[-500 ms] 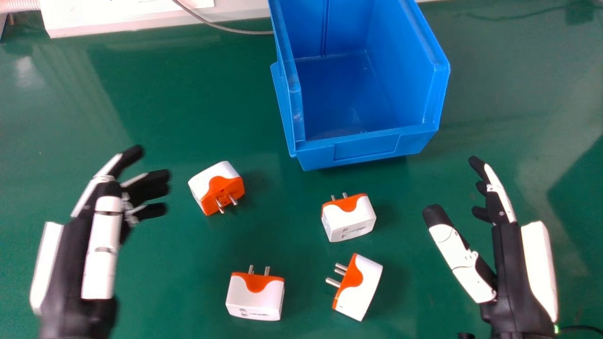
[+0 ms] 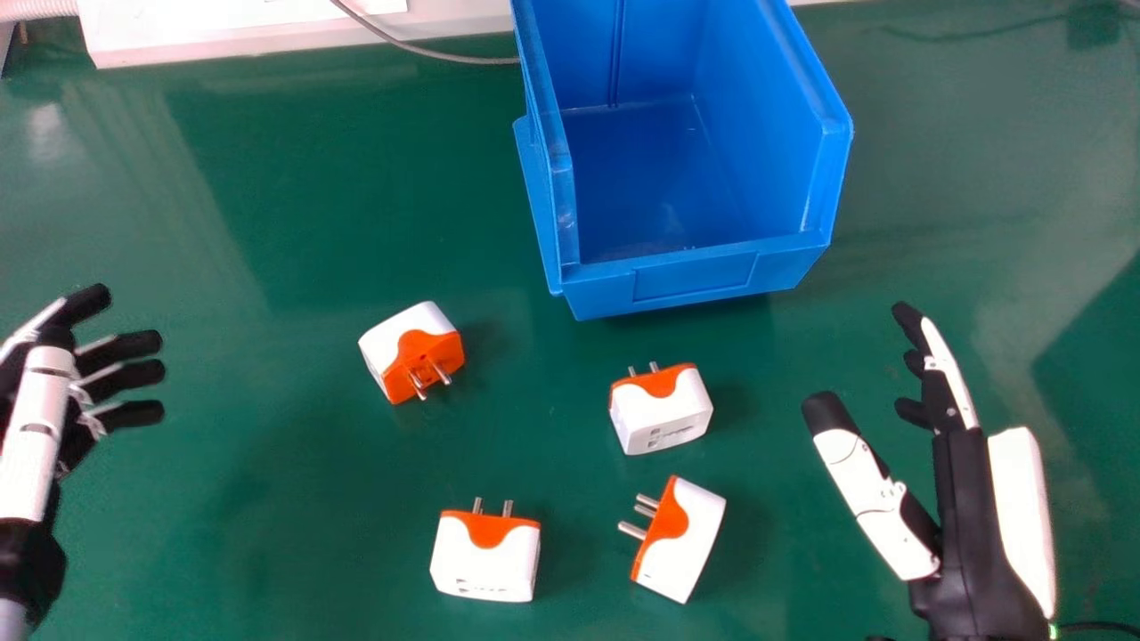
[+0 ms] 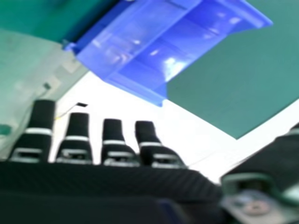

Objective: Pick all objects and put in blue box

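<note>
1. Where the head view looks down on the green table (image 2: 267, 231), four white-and-orange plug adapters lie apart from one another, all outside the one blue box (image 2: 695, 271).
2. Two of the four are farther from the robot. The far-left adapter (image 2: 405, 347) sits tilted, with two metal prongs in sight; the far-right adapter (image 2: 663, 414), just in front of the box, has two prongs pointing away from the robot.
3. Two more lie nearer. The near-left adapter (image 2: 485, 561) also has two prongs pointing away; the near-right adapter (image 2: 681, 543) turns three prongs toward the robot's left.
4. The single box stands beyond all four, its open top and low front facing the robot.
5. Two hands flank the group. The left hand (image 2: 40, 392) is at the head view's left edge, well apart from the adapters, its fingers extended and spread.
6. The right hand (image 2: 962, 481) is on the other side, its fingers loosely straight and its thumb held away from them. In the right hand view, gaps show between those fingers.
7. Along the table's far edge are one pale panel (image 2: 223, 40) and one grey cable (image 2: 427, 53) running to the box's left side.
</note>
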Action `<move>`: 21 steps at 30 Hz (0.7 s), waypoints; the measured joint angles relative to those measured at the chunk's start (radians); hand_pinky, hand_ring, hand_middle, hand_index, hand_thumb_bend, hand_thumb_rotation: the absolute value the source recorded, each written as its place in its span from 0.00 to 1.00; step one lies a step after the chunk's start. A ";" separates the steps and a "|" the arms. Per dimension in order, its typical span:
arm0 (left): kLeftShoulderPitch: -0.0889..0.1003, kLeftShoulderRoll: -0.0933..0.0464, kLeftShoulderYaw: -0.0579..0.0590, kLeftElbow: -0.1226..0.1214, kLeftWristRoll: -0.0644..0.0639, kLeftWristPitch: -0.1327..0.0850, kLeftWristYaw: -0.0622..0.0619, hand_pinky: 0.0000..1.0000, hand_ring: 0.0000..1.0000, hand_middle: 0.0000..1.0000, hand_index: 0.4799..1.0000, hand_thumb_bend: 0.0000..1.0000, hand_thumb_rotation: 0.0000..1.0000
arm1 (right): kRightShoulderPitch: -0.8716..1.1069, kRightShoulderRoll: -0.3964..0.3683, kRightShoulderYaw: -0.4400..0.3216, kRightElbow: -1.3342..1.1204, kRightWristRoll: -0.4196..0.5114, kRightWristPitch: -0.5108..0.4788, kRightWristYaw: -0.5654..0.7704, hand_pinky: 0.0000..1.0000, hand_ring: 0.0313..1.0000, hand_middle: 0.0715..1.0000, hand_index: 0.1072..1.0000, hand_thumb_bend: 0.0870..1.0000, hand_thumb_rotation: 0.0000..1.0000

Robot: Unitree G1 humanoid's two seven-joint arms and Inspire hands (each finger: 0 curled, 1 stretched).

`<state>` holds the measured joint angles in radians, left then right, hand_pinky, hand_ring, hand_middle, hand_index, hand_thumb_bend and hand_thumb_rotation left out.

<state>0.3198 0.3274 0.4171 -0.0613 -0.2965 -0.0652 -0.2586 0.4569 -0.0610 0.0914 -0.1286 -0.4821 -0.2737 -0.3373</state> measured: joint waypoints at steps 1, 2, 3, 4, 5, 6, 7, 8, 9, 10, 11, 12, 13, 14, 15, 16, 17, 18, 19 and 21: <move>-0.001 0.004 0.001 0.002 -0.004 0.005 -0.013 0.64 0.70 0.71 0.67 0.24 0.83 | 0.000 0.000 0.001 0.000 -0.002 0.000 0.000 0.80 0.90 0.93 0.90 0.41 0.87; -0.005 0.008 0.005 0.008 -0.012 0.014 -0.022 0.64 0.70 0.71 0.67 0.24 0.83 | 0.000 0.000 0.001 0.000 -0.004 0.000 0.000 0.80 0.90 0.93 0.90 0.41 0.87; -0.009 0.009 0.010 0.014 -0.017 0.022 -0.025 0.64 0.70 0.71 0.68 0.25 0.83 | 0.001 0.000 0.002 -0.001 -0.005 0.000 0.000 0.80 0.90 0.93 0.89 0.41 0.87; -0.013 0.011 0.016 0.018 -0.018 0.032 -0.024 0.64 0.70 0.71 0.68 0.26 0.83 | 0.002 0.000 0.002 -0.003 -0.006 0.001 0.000 0.80 0.90 0.93 0.89 0.41 0.87; -0.015 0.011 0.019 0.020 -0.017 0.038 -0.024 0.65 0.70 0.72 0.69 0.27 0.84 | 0.006 0.000 0.002 -0.009 -0.006 0.001 0.001 0.80 0.90 0.92 0.89 0.43 0.86; -0.015 0.011 0.019 0.019 -0.017 0.042 -0.024 0.65 0.70 0.72 0.69 0.27 0.84 | 0.009 0.001 0.003 -0.014 -0.006 0.002 0.001 0.79 0.90 0.92 0.89 0.43 0.86; -0.015 0.011 0.019 0.019 -0.016 0.042 -0.025 0.65 0.70 0.72 0.69 0.28 0.85 | 0.012 0.001 0.004 -0.019 -0.006 0.003 0.001 0.79 0.90 0.92 0.89 0.43 0.86; -0.015 0.011 0.019 0.019 -0.015 0.042 -0.026 0.65 0.70 0.72 0.69 0.28 0.85 | 0.015 0.003 0.008 -0.026 -0.008 0.005 0.001 0.79 0.90 0.92 0.89 0.43 0.86; -0.015 0.011 0.020 0.019 -0.013 0.042 -0.026 0.65 0.70 0.72 0.70 0.28 0.85 | 0.019 0.005 0.015 -0.032 -0.020 0.007 0.000 0.79 0.90 0.92 0.89 0.43 0.85; -0.014 0.011 0.021 0.018 -0.009 0.042 -0.026 0.65 0.70 0.72 0.70 0.28 0.85 | 0.022 0.007 0.023 -0.035 -0.038 0.012 -0.001 0.79 0.90 0.92 0.89 0.43 0.85; -0.012 0.011 0.021 0.015 -0.006 0.042 -0.026 0.65 0.70 0.72 0.70 0.29 0.85 | 0.026 0.009 0.029 -0.035 -0.047 0.018 -0.001 0.78 0.89 0.92 0.89 0.43 0.85; -0.008 0.011 0.021 0.011 -0.005 0.042 -0.026 0.65 0.70 0.72 0.70 0.29 0.85 | 0.030 0.010 0.036 -0.035 -0.052 0.022 -0.002 0.78 0.89 0.91 0.89 0.42 0.85; -0.004 0.011 0.021 0.007 -0.001 0.042 -0.025 0.65 0.70 0.72 0.71 0.29 0.85 | 0.035 0.012 0.043 -0.035 -0.064 0.024 -0.002 0.77 0.89 0.91 0.88 0.42 0.85; 0.001 0.011 0.021 0.003 0.003 0.042 -0.026 0.64 0.70 0.72 0.71 0.29 0.85 | 0.038 0.013 0.048 -0.035 -0.068 0.024 -0.002 0.77 0.88 0.91 0.88 0.42 0.85; 0.006 0.011 0.021 0.002 0.005 0.040 -0.026 0.65 0.70 0.72 0.71 0.29 0.85 | 0.042 0.013 0.051 -0.035 -0.069 0.024 -0.002 0.76 0.88 0.91 0.88 0.42 0.85; 0.010 0.011 0.021 0.002 0.008 0.037 -0.026 0.65 0.70 0.72 0.71 0.29 0.85 | 0.045 0.014 0.052 -0.035 -0.071 0.024 -0.002 0.76 0.88 0.91 0.88 0.42 0.85; 0.012 0.011 0.021 0.002 0.015 0.031 -0.027 0.65 0.70 0.72 0.71 0.29 0.85 | 0.050 0.014 0.054 -0.036 -0.073 0.024 -0.002 0.74 0.88 0.91 0.88 0.42 0.85; 0.014 0.011 0.021 0.002 0.021 0.026 -0.027 0.65 0.70 0.72 0.71 0.29 0.85 | 0.057 0.013 0.057 -0.037 -0.077 0.025 -0.003 0.73 0.87 0.90 0.88 0.42 0.85; 0.018 0.011 0.021 0.002 0.025 0.017 -0.027 0.65 0.70 0.72 0.71 0.29 0.85 | 0.064 0.014 0.061 -0.040 -0.085 0.027 -0.003 0.73 0.87 0.90 0.88 0.42 0.85; 0.023 0.011 0.021 0.002 0.034 -0.003 -0.028 0.65 0.70 0.71 0.71 0.28 0.84 | 0.083 0.015 0.068 -0.051 -0.095 0.043 -0.002 0.73 0.86 0.90 0.88 0.43 0.85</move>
<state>0.3426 0.3380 0.4379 -0.0593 -0.2625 -0.0679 -0.2866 0.5397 -0.0461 0.1592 -0.1798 -0.5768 -0.2310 -0.3396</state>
